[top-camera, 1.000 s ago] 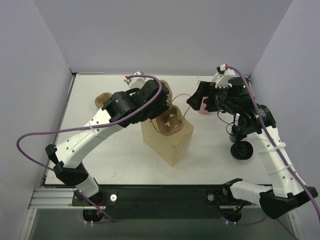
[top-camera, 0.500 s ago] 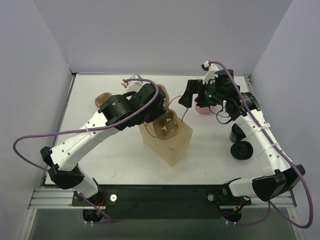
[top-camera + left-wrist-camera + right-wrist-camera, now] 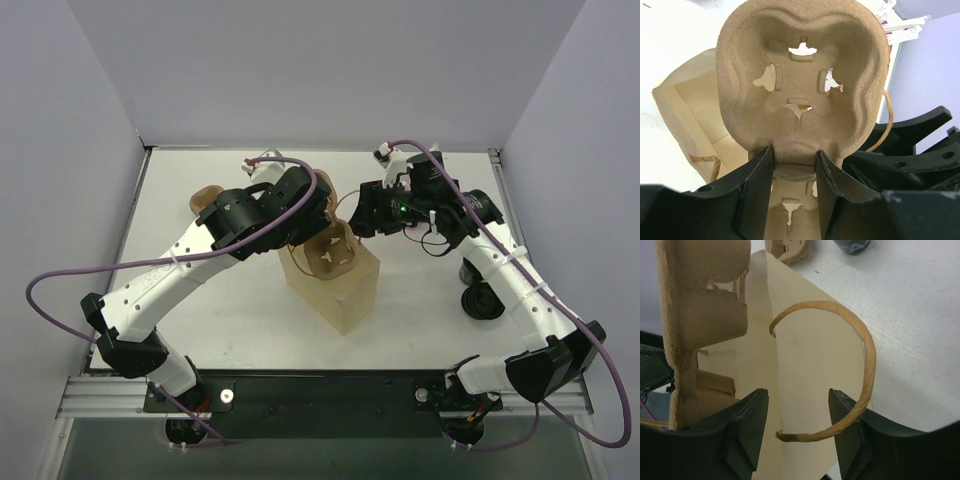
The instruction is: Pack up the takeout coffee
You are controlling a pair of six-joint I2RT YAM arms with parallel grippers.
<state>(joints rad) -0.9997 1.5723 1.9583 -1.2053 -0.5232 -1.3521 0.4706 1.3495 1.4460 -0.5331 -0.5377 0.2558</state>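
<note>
1. Overhead, a brown paper bag (image 3: 350, 295) stands upright on the white table (image 3: 240, 300) between the two arms, with its mouth open at the top.
2. Over it, the left gripper (image 3: 792, 160) is pinching a pulp cup carrier (image 3: 800, 75) by its narrow middle edge, one finger pressed against each side.
3. That cup carrier is turned on edge and sits at the mouth of the paper bag. Whether its lower end is inside the bag cannot be told.
4. At the far side of the bag's mouth, the right gripper (image 3: 797, 405) has its fingers spread. The bag's top edge and the twisted handle (image 3: 862, 350) lie between them. The loop brushes one finger, but nothing is squeezed.
5. Beyond the left arm, a second carrier (image 3: 205, 198) lies on the table, well apart from the paper bag.
6. Beside the right arm, a dark round piece (image 3: 482, 300) rests on the table.
</note>
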